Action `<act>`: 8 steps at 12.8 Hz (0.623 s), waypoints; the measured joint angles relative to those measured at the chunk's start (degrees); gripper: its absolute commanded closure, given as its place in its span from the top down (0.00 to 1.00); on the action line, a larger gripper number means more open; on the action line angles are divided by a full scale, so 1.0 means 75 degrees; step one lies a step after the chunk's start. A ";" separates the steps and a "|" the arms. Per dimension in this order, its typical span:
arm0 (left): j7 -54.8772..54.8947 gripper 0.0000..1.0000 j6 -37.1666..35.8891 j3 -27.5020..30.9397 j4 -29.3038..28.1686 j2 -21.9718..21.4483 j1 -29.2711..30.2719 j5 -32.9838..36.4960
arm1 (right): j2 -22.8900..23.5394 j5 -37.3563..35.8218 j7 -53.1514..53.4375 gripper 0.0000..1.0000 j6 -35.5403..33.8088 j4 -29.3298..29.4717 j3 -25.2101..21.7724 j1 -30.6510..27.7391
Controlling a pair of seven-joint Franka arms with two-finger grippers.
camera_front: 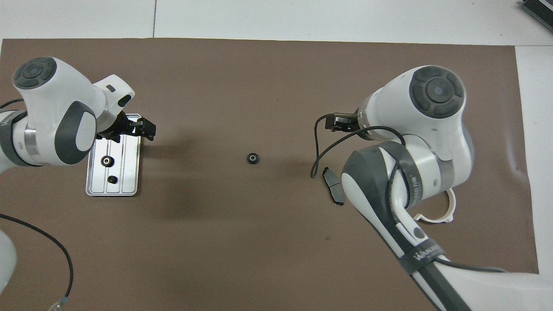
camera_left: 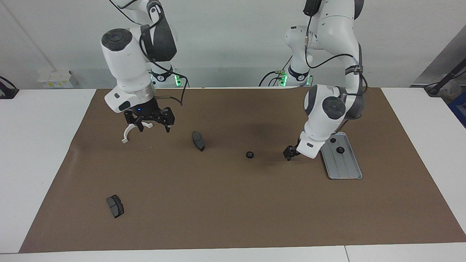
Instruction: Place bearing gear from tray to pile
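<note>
Lettering on the right arm's point(camera_front: 421, 255) strap (white on black) stays unreadable.

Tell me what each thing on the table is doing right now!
Tray: flat on the mat, two gears in it.
Gear on the mat: lying alone, nothing touching it.
Left hand: open, empty, beside the tray.
Right hand: open, empty, over the mat near the mid-mat brake pad.
White bracket: flat on the mat.
Brake pad: lying mid-mat.
Other brake pad: lying farthest from the robots.
</note>
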 measured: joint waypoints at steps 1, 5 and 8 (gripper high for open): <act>0.0471 0.95 0.0009 0.0002 -0.0092 -0.0011 0.0282 0.0000 | 0.0166 0.0000 0.0280 1.00 0.0155 0.0073 0.0001 0.0241; 0.1403 0.92 0.0380 0.0001 -0.0383 -0.0085 0.0975 0.0000 | 0.0872 -0.0014 0.1222 1.00 0.0226 0.0724 -0.0001 0.1012; 0.1404 0.84 0.1226 -0.0011 -0.1136 -0.0283 0.1060 0.0000 | 0.1529 -0.0271 0.1896 1.00 0.0225 0.1171 -0.0009 0.1513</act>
